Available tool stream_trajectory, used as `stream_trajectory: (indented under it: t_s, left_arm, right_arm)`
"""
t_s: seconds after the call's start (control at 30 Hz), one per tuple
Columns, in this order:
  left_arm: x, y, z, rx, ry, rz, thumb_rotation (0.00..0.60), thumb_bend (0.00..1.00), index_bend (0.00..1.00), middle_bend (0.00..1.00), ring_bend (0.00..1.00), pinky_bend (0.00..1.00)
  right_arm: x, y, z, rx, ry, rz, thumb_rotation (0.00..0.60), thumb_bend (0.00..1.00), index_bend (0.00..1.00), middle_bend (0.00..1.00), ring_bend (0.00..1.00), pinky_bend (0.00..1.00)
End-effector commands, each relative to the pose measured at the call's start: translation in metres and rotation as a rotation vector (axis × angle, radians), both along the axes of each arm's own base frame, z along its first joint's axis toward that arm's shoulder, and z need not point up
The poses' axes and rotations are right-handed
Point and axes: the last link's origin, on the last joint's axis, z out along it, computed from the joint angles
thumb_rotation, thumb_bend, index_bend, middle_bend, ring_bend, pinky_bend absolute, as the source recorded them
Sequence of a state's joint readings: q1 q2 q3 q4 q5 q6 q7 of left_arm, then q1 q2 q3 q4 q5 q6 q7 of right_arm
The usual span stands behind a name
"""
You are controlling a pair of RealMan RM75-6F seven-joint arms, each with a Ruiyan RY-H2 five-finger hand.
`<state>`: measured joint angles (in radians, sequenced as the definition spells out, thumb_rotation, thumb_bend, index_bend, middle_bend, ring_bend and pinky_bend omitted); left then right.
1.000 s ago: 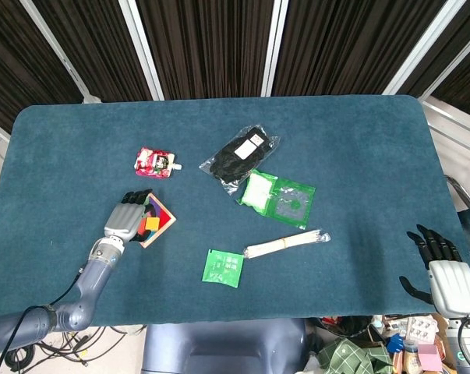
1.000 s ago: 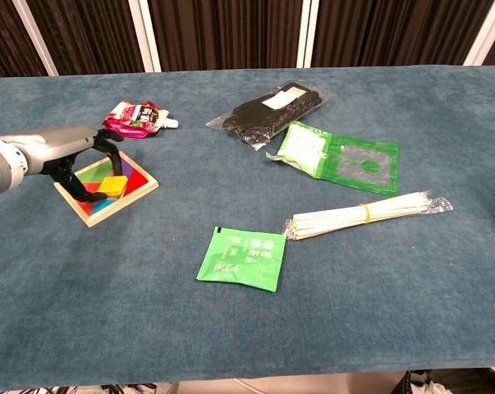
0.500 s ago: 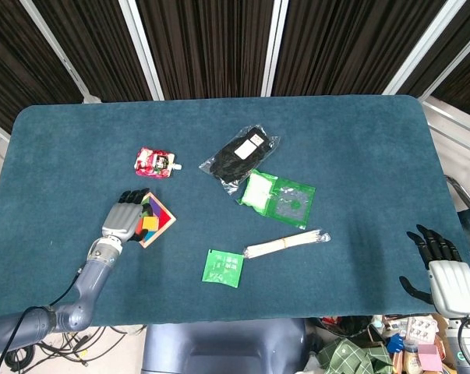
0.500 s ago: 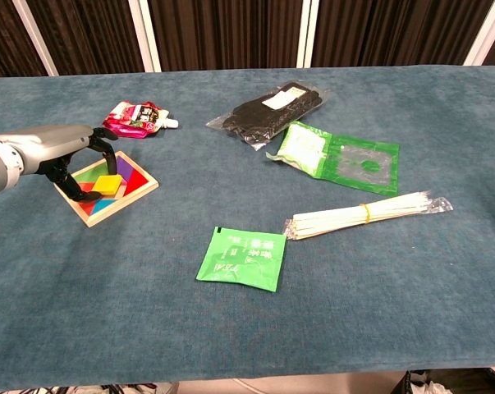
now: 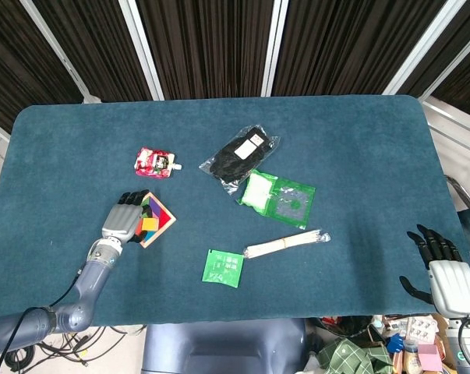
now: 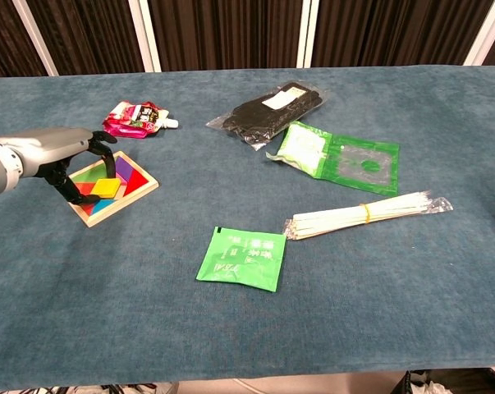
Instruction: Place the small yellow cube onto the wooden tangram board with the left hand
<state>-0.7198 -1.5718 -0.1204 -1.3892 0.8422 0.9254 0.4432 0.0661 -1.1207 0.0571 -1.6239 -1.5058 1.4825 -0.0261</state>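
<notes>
The wooden tangram board (image 5: 163,222) (image 6: 130,195) lies at the left front of the table, filled with coloured pieces. On it rests the small yellow cube (image 5: 150,224) (image 6: 107,187), gripped between my left thumb and finger. My left hand (image 5: 124,218) (image 6: 54,153) hovers over the board's left edge, its dark fingers (image 6: 106,158) arched above the pieces and apart, holding the yellow cube. My right hand (image 5: 441,269) hangs off the table's right front corner, fingers spread and empty; the chest view does not show it.
A red snack pouch (image 5: 157,162) (image 6: 135,119) lies behind the board. Mid-table are a black item in a clear bag (image 5: 238,156), a green-and-white packet (image 5: 277,197), a bundle of sticks (image 5: 285,242) and a green sachet (image 5: 223,267) (image 6: 241,258).
My left hand has barely moved and still holds the yellow cube, which stays lying on the board. The right hand has not moved.
</notes>
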Motion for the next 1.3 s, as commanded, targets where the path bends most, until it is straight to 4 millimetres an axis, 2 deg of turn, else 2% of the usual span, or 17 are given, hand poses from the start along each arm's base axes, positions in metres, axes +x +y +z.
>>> stream_trajectory:
  t_s: [0.03,1.3]
  left_arm:
    - [0.0002,-0.0001,-0.0007,-0.002,0.001,0.001,0.600,0.35,0.43,0.00,0.00,0.00]
    - [0.0088,-0.0005,-0.0056,-0.001,0.021,-0.010,0.600,0.32,0.42,0.00,0.00,0.00]
  right_arm:
    - [0.0000,-0.0001,0.0001,0.000,-0.001,-0.001,0.600,0.17,0.15,0.05,0.08,0.13]
    - [0.0001,-0.0001,0.0002,0.000,-0.003,-0.001,0.600,0.17,0.15,0.05,0.08,0.13]
